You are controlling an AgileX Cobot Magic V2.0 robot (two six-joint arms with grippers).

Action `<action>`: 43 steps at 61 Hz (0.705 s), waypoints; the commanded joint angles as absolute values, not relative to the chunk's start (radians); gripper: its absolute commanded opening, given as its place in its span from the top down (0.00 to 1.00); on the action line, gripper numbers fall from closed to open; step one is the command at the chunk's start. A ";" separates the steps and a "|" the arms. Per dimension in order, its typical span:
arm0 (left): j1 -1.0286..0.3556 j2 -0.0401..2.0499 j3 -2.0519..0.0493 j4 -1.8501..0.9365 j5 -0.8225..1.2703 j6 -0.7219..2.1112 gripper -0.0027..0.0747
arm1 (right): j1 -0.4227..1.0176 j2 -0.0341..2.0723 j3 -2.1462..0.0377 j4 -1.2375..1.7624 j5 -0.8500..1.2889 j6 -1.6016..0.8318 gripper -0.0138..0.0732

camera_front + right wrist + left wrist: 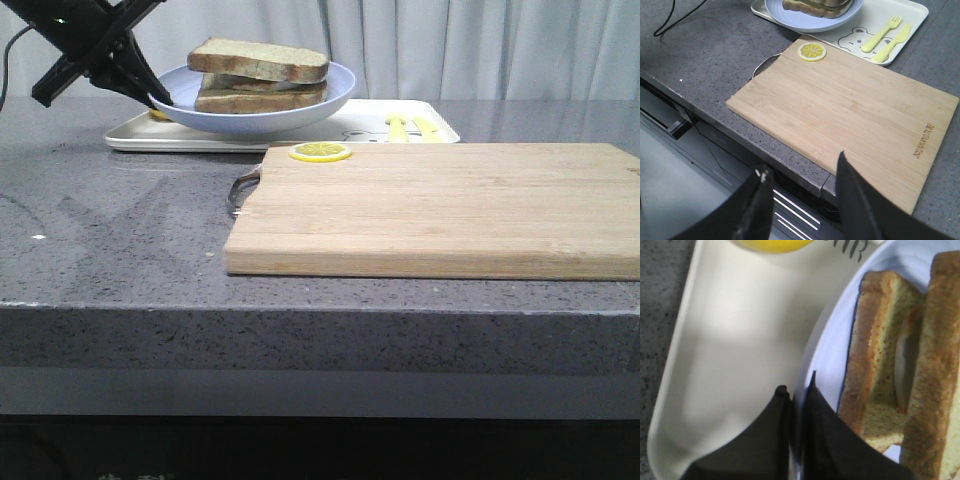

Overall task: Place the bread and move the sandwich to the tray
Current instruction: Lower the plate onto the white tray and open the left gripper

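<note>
The sandwich [262,92] lies on a light-blue round plate [300,115], with the bread [258,58] as its top slice. My left gripper [158,98] is shut on the plate's left rim. The plate sits slightly tilted over the left part of the white tray [130,138]; I cannot tell whether it touches the tray. In the left wrist view the gripper [797,386] pinches the plate rim [825,355], beside the sandwich [875,365] and over the tray [735,340]. A sliver of white egg [902,371] shows between the slices. My right gripper [801,165] is open and empty over the table's front edge.
A wooden cutting board [440,205] with a metal handle lies in front of the tray and also shows in the right wrist view [855,105]. A lemon slice [320,151] sits on its far left corner. A yellow toy fork [880,34] and knife [892,44] lie on the tray's right part.
</note>
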State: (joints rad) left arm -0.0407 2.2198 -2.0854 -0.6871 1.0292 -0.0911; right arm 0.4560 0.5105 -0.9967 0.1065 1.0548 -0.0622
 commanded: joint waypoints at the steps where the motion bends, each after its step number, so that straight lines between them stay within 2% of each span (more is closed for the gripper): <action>1: -0.049 2.152 -2.129 -0.755 0.975 -0.129 0.99 | 0.450 0.514 -1.020 0.108 0.988 -0.066 0.46; 10: -0.049 2.152 -2.129 -0.747 0.982 -0.129 0.96 | 0.450 0.514 -1.020 0.108 0.988 -0.066 0.46; 27: -0.049 2.152 -2.129 -0.747 0.987 -0.129 0.61 | 0.450 0.514 -1.020 0.108 0.988 -0.066 0.46; 43: -0.048 2.110 -2.129 -0.747 1.019 -0.046 0.60 | 0.450 0.514 -1.020 0.108 0.988 -0.066 0.46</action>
